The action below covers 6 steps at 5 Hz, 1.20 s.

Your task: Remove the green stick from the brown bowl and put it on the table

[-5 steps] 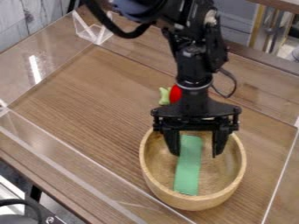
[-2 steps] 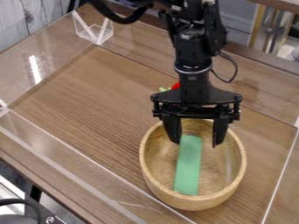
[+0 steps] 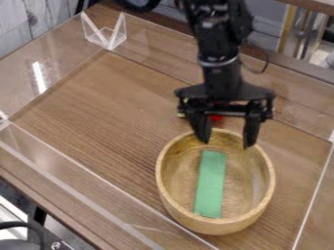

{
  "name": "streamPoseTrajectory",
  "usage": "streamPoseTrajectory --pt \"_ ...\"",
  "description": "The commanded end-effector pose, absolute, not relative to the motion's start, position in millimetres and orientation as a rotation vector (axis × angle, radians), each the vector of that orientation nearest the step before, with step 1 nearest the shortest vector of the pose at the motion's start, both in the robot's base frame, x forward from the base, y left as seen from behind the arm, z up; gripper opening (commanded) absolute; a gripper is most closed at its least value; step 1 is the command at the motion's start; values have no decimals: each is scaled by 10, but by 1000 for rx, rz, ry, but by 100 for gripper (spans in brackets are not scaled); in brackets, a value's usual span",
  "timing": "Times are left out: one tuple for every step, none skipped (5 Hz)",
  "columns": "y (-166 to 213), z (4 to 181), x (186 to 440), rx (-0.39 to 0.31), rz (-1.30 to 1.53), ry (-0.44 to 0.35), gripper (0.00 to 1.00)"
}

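A flat green stick (image 3: 212,183) lies inside the brown bowl (image 3: 179,200), running from the bowl's far rim toward its near side. My gripper (image 3: 228,133) hangs open just above the bowl's far rim, pointing down, with nothing between its black fingers (image 3: 202,127). It is clear of the stick. A small red and green thing behind the gripper is mostly hidden by the fingers.
The wooden table (image 3: 92,107) is ringed by low clear acrylic walls (image 3: 39,78). A clear stand (image 3: 102,32) sits at the back left. The bowl stands close to the table's near right edge.
The gripper has risen out of the bowl and shifted back and slightly right, staying open. The green stick stays lying in the bowl.
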<state>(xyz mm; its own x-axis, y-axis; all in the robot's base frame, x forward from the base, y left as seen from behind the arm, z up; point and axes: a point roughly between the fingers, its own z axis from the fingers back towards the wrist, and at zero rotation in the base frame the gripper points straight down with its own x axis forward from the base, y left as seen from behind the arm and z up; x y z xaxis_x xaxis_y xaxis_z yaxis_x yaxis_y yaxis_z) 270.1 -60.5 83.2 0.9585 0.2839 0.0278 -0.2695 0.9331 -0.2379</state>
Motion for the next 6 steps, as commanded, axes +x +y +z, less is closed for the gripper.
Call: streamPoseTrajectory --pt "-637 1085 2953 -263 210 -151 100" --pt "-551 1244 3009 -279 221 -217 100" --pt "-452 1335 3049 -281 238 -278 100" --pt "-415 1418 3118 -267 170 -334 100" --pt "-401 1425 3196 -245 141 -363 100" --pt "-343 1447 3205 -224 111 -385 100"
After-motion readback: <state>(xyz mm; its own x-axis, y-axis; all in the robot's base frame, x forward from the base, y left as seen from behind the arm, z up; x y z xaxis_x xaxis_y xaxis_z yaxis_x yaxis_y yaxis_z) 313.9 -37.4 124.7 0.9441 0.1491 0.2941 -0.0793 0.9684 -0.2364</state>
